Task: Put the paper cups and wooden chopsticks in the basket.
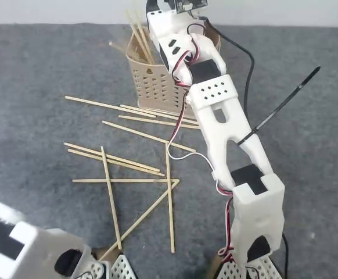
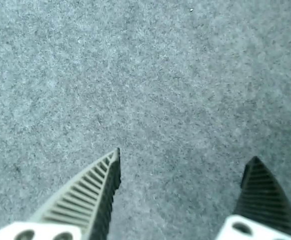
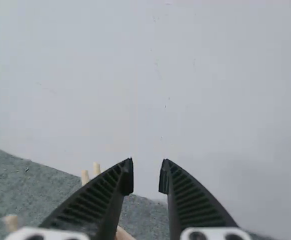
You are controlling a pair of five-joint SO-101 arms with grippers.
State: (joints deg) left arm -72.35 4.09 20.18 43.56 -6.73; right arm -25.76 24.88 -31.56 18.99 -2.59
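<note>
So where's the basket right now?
In the high view the beige basket stands at the far end of the grey mat, partly behind the right arm, with loose chopsticks lying just in front.

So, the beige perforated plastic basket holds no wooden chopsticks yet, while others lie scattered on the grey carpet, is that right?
Not quite: the high view shows the beige perforated plastic basket already holding several wooden chopsticks; others do lie scattered on the grey carpet.

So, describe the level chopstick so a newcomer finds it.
Start at the basket at the grey mat's far side and come nearer through the scattered sticks. The chopstick is the nearest crosswise one, lying level while its neighbours slant.
</note>
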